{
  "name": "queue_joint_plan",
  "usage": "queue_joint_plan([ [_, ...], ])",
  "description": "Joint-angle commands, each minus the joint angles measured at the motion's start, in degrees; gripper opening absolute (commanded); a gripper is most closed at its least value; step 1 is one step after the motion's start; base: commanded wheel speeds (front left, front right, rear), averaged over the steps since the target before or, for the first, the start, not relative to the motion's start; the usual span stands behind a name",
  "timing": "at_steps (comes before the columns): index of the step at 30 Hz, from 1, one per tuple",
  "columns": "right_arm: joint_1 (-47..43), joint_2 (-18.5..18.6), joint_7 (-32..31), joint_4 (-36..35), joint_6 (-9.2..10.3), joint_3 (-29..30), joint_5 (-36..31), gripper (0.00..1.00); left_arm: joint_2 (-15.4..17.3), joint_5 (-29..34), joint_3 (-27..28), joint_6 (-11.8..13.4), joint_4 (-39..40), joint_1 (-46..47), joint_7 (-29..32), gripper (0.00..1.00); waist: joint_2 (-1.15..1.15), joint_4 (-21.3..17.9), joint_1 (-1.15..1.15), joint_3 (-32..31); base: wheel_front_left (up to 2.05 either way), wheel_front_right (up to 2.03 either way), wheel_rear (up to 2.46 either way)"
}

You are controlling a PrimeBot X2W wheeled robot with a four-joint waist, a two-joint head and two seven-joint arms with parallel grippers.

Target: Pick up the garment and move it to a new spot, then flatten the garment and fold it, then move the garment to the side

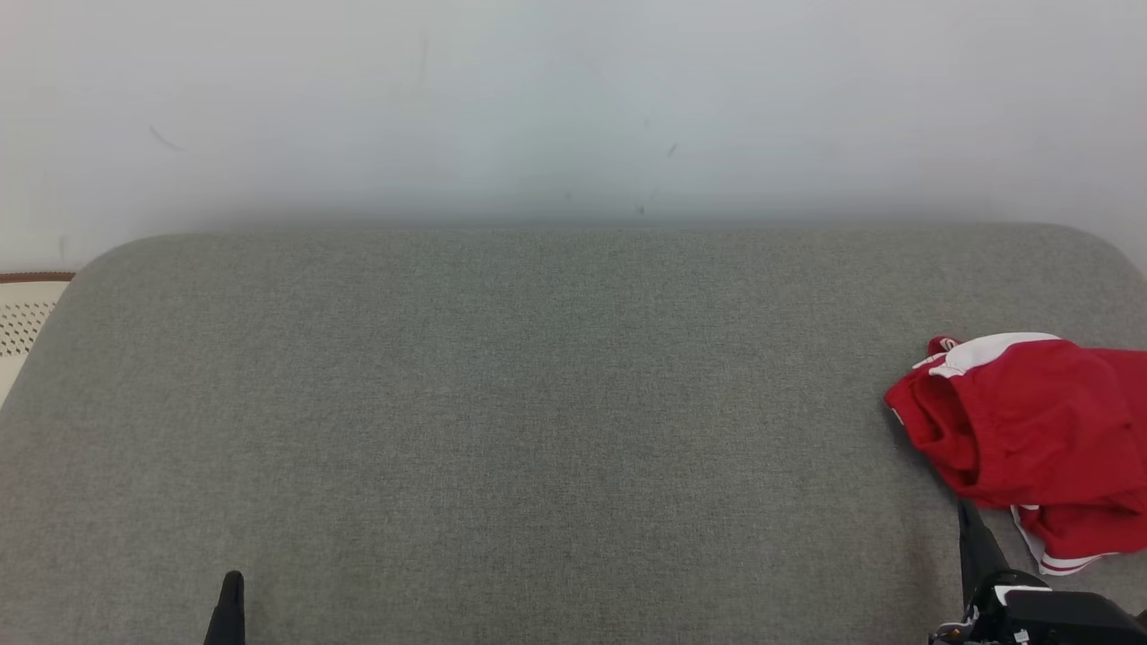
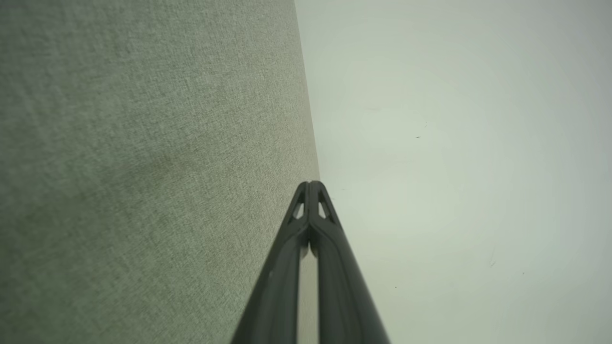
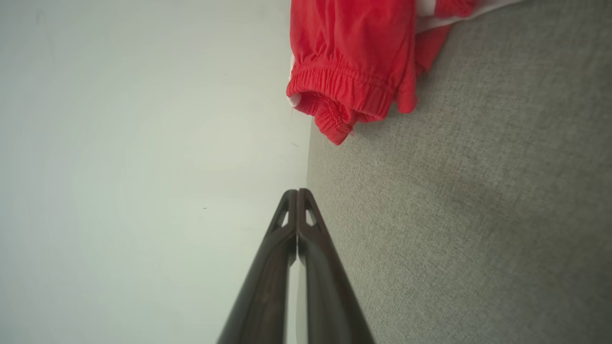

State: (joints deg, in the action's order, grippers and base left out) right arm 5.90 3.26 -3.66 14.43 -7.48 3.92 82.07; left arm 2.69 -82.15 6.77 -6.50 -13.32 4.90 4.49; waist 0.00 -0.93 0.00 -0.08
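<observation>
My left gripper point(image 1: 231, 591) sat low over the grey cushion point(image 1: 538, 403), fingers pressed together, well apart from the work. The red garment point(image 1: 1030, 430) lay bunched at the cushion's right end, just ahead of my right gripper point(image 1: 968, 520). Its fingers were shut too and aimed toward the elastic edge point(image 3: 344, 91), so that arm was nearer.

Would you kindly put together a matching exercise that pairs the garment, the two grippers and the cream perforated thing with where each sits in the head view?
Things:
1. garment
2. left gripper
3. right gripper
4. cream perforated object

Places in the head view:
A. lower left, over a bare part of the grey padded surface
B. far left edge, beyond the rounded corner of the surface
C. crumpled at the right edge of the surface
D. lower right, fingers pointing up at the red cloth

Pairs: 1-C, 2-A, 3-D, 4-B
</observation>
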Motion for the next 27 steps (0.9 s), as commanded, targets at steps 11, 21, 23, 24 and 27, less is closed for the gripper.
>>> queue_joint_plan([
  [11,-0.68,-0.29,-1.52,-1.13,-0.02,1.02,6.08,0.0,0.3,-6.01,0.46,-0.75,0.8,-0.71,1.5,0.0,0.0,0.47,0.0,0.1,0.0,0.0,0.0],
  [21,-0.99,-0.46,-2.48,-1.64,-0.02,1.68,10.13,0.0,0.31,-10.12,0.68,-1.05,1.19,-0.9,2.47,0.0,0.0,0.86,0.0,0.19,0.0,0.0,0.0],
  [23,-1.05,-0.48,-2.7,-1.73,-0.02,1.79,10.81,0.0,0.3,-10.86,0.72,-1.12,1.26,-0.94,2.66,0.0,0.0,0.93,0.0,0.21,0.0,0.0,0.0],
  [24,-1.05,-0.47,-2.69,-1.68,-0.02,1.75,10.66,0.0,0.3,-10.57,0.71,-1.12,1.25,-0.94,2.63,0.0,0.0,0.93,0.0,0.21,0.0,0.0,0.0],
  [27,-1.05,-0.47,-2.68,-1.65,-0.02,1.73,10.66,0.0,0.29,-10.49,0.7,-1.12,1.24,-0.93,2.63,0.0,0.0,0.93,0.0,0.21,0.0,0.0,0.0],
])
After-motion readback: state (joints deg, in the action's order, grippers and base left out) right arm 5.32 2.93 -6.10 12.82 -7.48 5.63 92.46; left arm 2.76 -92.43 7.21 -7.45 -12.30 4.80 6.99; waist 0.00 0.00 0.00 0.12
